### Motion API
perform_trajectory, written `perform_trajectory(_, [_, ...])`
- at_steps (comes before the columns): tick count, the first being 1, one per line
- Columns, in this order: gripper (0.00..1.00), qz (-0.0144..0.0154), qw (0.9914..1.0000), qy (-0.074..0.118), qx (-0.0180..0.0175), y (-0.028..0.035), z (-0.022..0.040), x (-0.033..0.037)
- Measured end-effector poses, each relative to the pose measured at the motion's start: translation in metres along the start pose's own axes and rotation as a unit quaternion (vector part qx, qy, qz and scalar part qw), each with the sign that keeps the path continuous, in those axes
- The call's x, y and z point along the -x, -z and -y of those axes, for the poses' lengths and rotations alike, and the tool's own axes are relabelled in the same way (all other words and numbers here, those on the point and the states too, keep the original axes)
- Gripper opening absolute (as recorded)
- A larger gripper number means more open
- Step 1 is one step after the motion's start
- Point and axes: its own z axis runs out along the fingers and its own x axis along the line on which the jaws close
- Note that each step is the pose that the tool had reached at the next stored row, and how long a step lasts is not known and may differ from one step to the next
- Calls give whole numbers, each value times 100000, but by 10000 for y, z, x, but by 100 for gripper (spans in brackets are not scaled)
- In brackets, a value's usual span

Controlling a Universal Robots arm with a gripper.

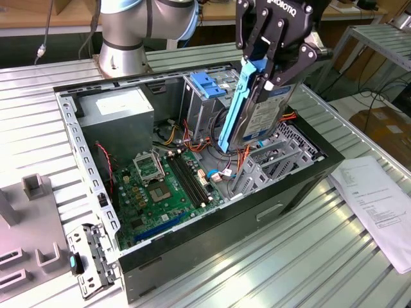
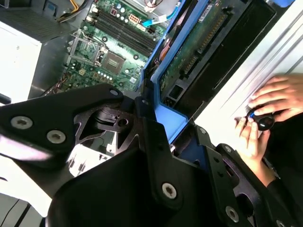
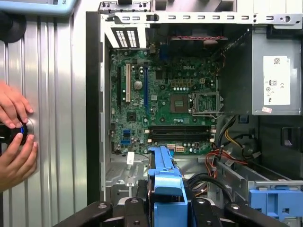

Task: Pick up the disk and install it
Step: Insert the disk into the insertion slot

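The disk (image 1: 255, 119) is a silver-grey drive with a white label and a bright blue carrier rail. It hangs on edge, tilted, above the open computer case (image 1: 192, 253), next to the drive cage (image 1: 200, 106). My gripper (image 1: 273, 76) is shut on its upper end. In the second wrist view the disk's green circuit side (image 2: 195, 49) and blue carrier extend away from the gripper (image 2: 163, 135) over the case interior. In the first wrist view the blue carrier of the disk (image 3: 163, 172) rises between the black fingers (image 3: 135, 213).
The case holds a motherboard (image 1: 164, 186), a grey power supply (image 1: 119, 110), loose cables and the cage's blue handle (image 1: 207, 83). A person's hands (image 3: 14, 135) rest on the ribbed table beside the case. A printed sheet (image 1: 379, 199) lies at the exterior view's right and grey fixtures (image 1: 26, 240) at its left.
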Motion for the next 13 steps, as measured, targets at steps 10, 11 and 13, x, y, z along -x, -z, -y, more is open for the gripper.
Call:
perform_trajectory(10, [37, 1, 100000, -16, 10, -50, 382, -82])
perform_trajectory(11, [37, 4, 100000, -23, 11, -57, 420, -91])
perform_trajectory(13, [37, -4, 100000, -33, 11, -66, 472, -103])
